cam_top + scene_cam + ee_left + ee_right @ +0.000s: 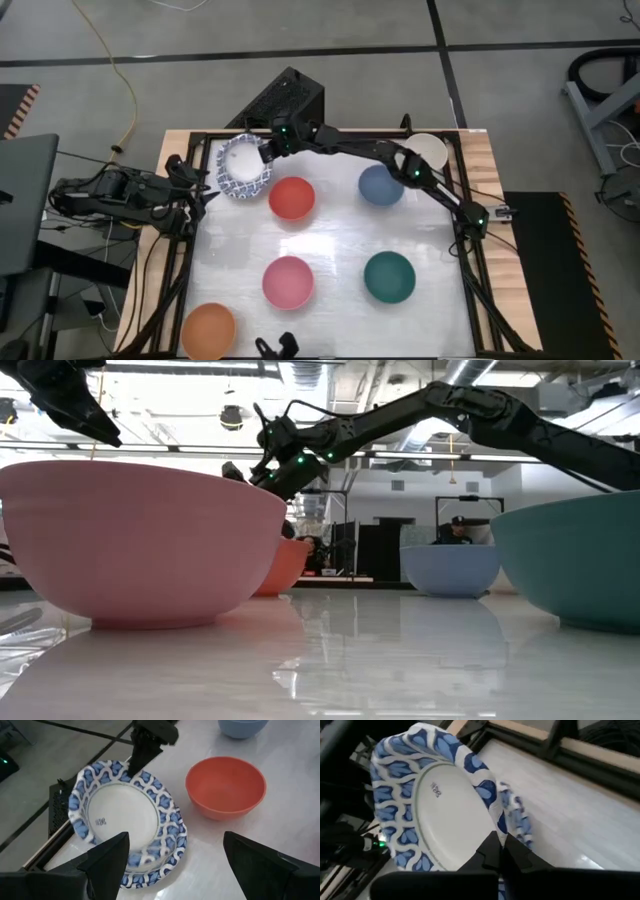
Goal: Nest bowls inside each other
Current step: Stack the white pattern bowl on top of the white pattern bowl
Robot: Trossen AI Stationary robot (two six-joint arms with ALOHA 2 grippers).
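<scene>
Right gripper [262, 152], high view: reaching across the far side of the table, fingers pinching the rim of a blue-patterned bowl [243, 164] that is sitting in the far left corner.
Left gripper [207, 187], high view: waiting just left of that bowl, fingers spread, holding nothing.
Other bowls, high view: red bowl [292, 198] beside the patterned one; blue bowl [380, 184], cream bowl [428, 151], green bowl [389, 277], pink bowl [288, 282], orange bowl [208, 329] standing apart.
Low view: right arm stretching overhead; pink bowl [140, 540] filling the near left.
Left wrist view: patterned bowl [120, 815] lying tilted inside another patterned one [165, 870]; red bowl [225, 785] near.
Right wrist view: fingers [492, 850] gripping the tilted bowl's rim [485, 795].
</scene>
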